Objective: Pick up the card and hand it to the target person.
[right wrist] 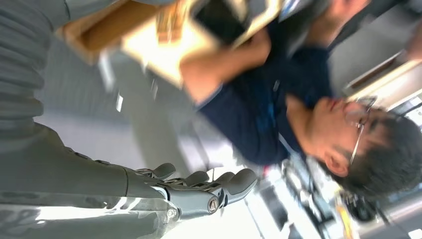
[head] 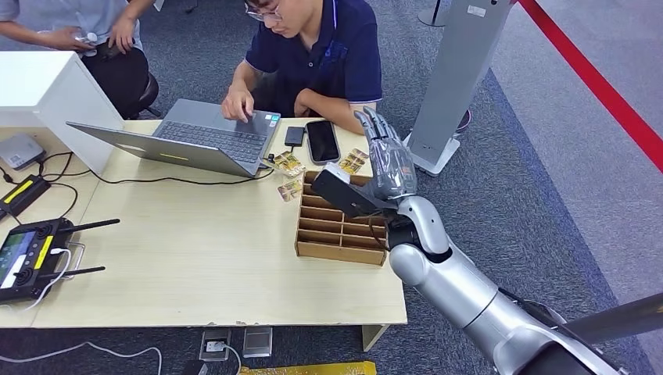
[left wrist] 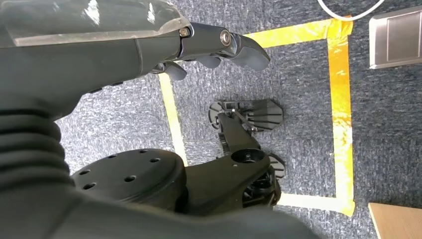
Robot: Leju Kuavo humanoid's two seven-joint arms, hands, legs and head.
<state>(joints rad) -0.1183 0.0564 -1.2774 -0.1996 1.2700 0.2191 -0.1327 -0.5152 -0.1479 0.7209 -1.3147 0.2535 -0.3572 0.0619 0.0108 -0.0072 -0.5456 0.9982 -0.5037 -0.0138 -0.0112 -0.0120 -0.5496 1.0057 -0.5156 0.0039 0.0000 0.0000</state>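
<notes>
— What sits on the table [head: 211, 266]?
— An open laptop [head: 195, 137] before the seated person [head: 320, 55], then a slotted cardboard box [head: 338, 226], with cards [head: 288, 164] lying just beside its far edge.

— And the hands?
— The right hand [head: 387, 152] hovers over the box's far corner, fingers spread and extended, holding nothing. The left hand [left wrist: 214, 47] hangs above carpet, fingers loosely curled, empty.

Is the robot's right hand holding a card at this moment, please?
No, the right hand is raised with fingers extended and nothing in it.
</notes>
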